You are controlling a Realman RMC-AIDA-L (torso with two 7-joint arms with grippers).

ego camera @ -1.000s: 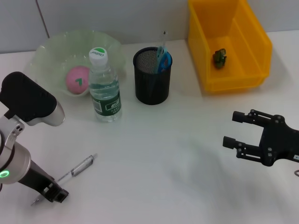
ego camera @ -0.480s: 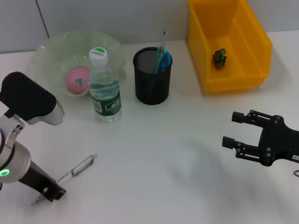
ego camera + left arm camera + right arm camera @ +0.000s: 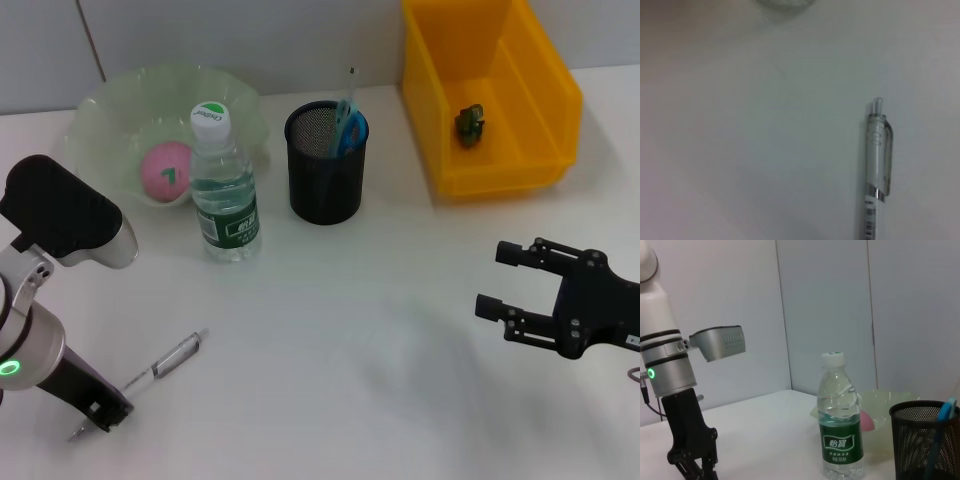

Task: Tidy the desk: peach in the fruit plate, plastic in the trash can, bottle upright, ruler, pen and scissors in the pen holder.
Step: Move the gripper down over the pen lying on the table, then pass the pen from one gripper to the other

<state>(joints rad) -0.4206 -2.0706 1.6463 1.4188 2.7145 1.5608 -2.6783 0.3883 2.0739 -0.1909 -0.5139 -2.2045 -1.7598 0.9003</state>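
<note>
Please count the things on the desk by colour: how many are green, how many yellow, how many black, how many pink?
Green: 2, fruit plate, plastic scrap
Yellow: 1, trash can
Black: 1, pen holder
Pink: 1, peach
Total: 5

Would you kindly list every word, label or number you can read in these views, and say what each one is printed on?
Bottle label: white characters on green, too blurred to read.
Bottle cap: green printing, too small to read.
Pen: a barcode strip and small marks on the barrel, not legible.
Peach: a green mark, not clearly a character.
Nothing else carries text.
</note>
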